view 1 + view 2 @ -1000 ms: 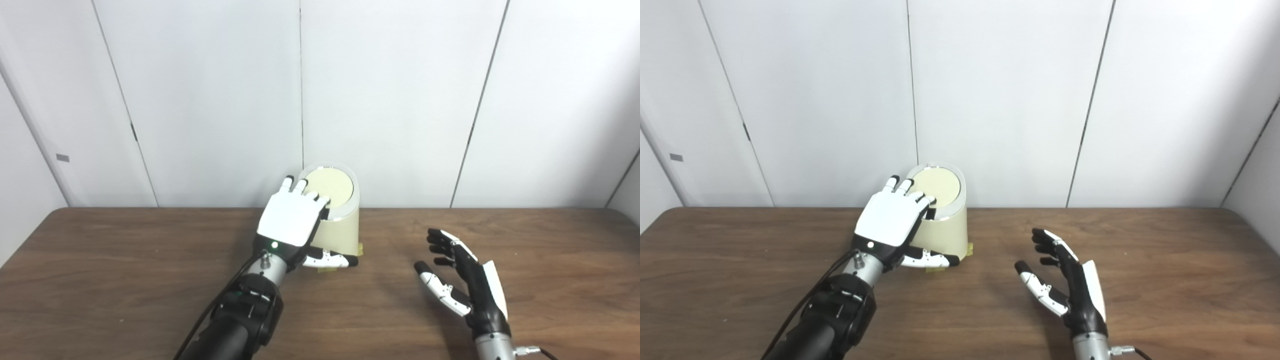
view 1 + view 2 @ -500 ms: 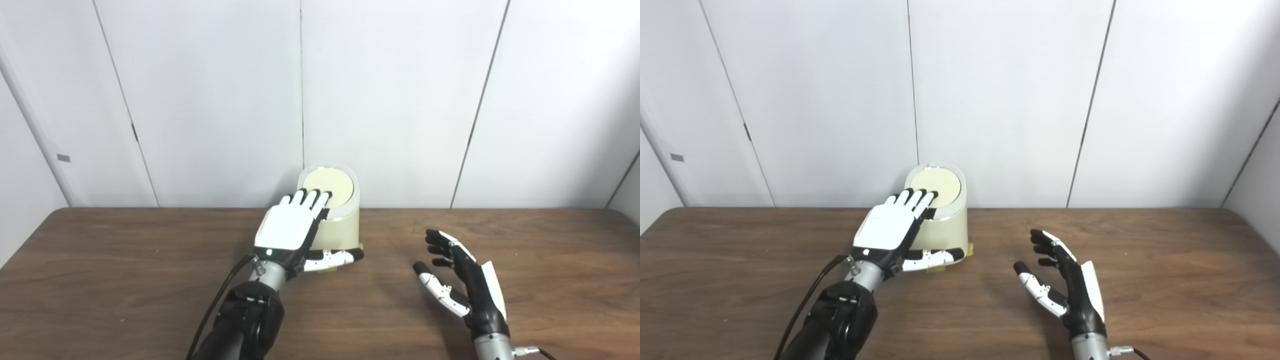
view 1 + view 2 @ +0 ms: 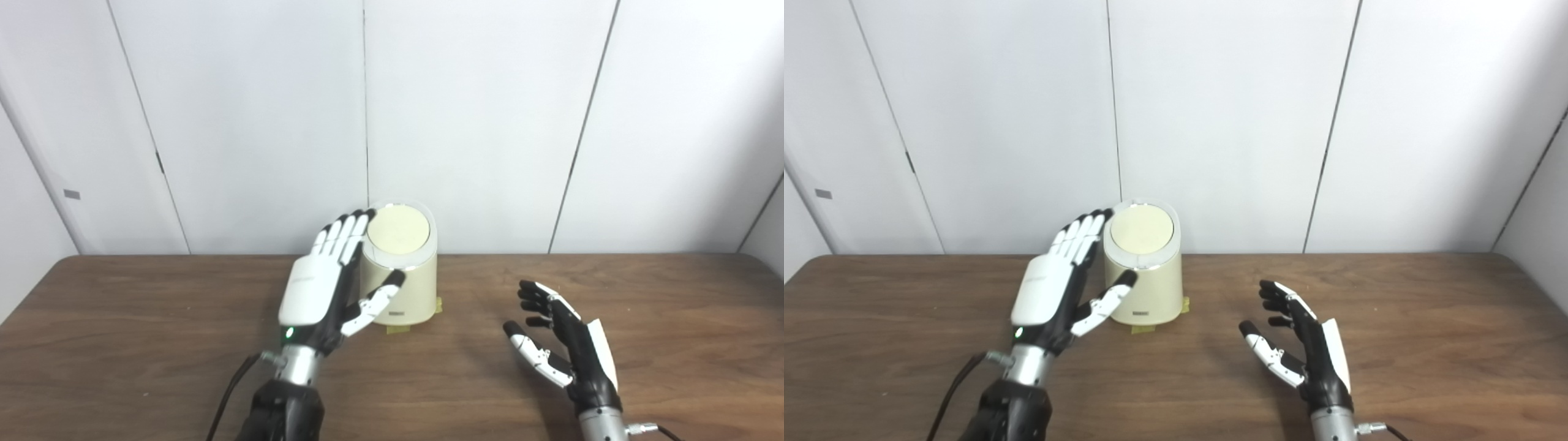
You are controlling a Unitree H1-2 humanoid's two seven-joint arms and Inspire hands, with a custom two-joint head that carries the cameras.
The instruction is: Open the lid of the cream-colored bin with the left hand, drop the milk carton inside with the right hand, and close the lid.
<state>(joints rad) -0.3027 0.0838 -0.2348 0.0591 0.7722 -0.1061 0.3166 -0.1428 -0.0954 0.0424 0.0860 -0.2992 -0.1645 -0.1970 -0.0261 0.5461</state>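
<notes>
Cream-colored bin (image 3: 401,275) stands at the table's (image 3: 1427,318) far edge, lid (image 3: 1142,229) shut; contents hidden. Left hand (image 3: 318,288), fingers straight and spread, empty, partly covers the bin's left side. Right hand (image 3: 1304,349) rests apart, fingers loosely curled, empty.

Wood-grain bench (image 3: 122,343), matt brown; cream bin (image 3: 409,294) smooth plastic; left hand (image 3: 318,288) with glossy white shell

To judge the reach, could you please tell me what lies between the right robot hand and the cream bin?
Only bare table lies between the right robot hand and the cream bin, clearly in both eye views.
</notes>
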